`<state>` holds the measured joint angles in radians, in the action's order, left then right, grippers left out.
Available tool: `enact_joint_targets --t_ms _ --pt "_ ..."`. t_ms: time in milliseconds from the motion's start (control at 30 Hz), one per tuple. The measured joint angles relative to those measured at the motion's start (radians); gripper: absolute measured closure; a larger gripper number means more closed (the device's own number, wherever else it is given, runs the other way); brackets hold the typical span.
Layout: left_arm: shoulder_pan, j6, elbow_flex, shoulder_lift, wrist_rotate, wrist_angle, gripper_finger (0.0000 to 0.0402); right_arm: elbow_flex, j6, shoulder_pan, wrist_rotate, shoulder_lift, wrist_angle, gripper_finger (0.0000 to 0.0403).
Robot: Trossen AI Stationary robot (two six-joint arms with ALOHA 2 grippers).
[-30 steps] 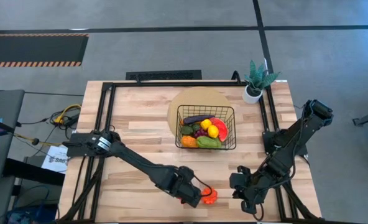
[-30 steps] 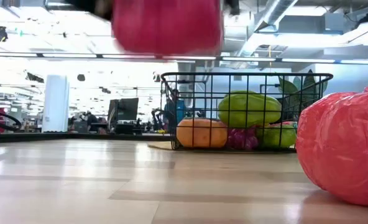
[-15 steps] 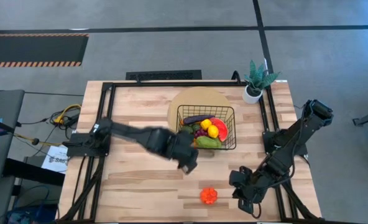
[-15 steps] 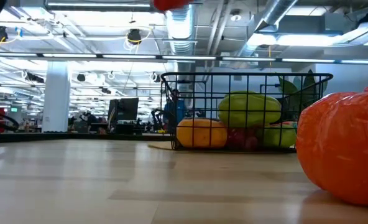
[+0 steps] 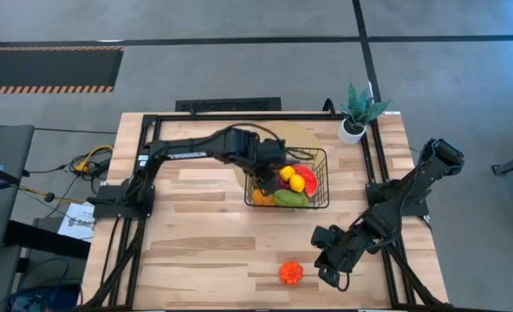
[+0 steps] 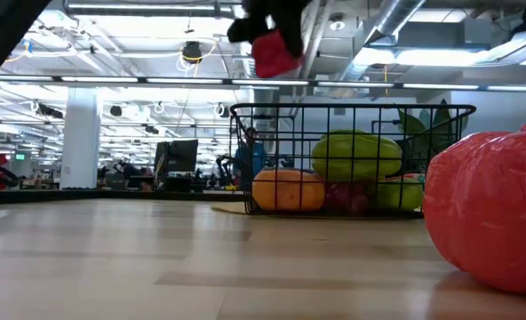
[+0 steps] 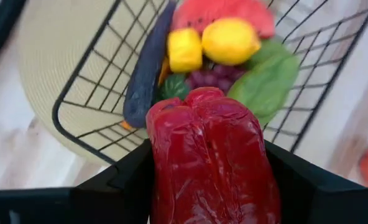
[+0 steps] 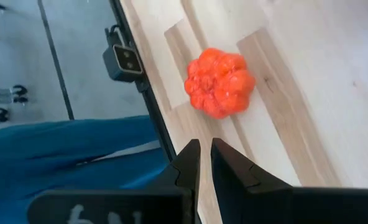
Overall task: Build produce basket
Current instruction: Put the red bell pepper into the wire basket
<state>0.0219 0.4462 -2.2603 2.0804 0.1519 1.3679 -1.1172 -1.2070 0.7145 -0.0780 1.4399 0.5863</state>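
While the left gripper clamps a glossy red toy pepper above the black wire-grid basket's left side, an early drop could bounce it off the piled fruit; the right gripper is slightly open, empty.

In the left wrist view the red pepper was cut off at the lower edge, and part of the basket behind it was hidden. In the low view the orange pepper was cropped at the right edge.
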Motion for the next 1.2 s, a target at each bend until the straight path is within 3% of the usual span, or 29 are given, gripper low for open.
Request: enact_joint_targets --t_ms 367,733,1200 --pt "0.064 -0.122 0.235 0.001 -0.106 -0.181 0.0186 0.0 -0.024 -0.041 0.0 0.0 -0.024 0.034" --pt "0.079 -0.131 0.394 0.0 -0.169 -0.372 0.0186 0.0 -0.024 -0.049 -0.002 0.0 -0.048 0.034" --pt "0.081 -0.112 0.426 0.048 -0.234 -0.433 0.0186 0.0 -0.024 -0.049 -0.001 0.0 -0.049 0.034"
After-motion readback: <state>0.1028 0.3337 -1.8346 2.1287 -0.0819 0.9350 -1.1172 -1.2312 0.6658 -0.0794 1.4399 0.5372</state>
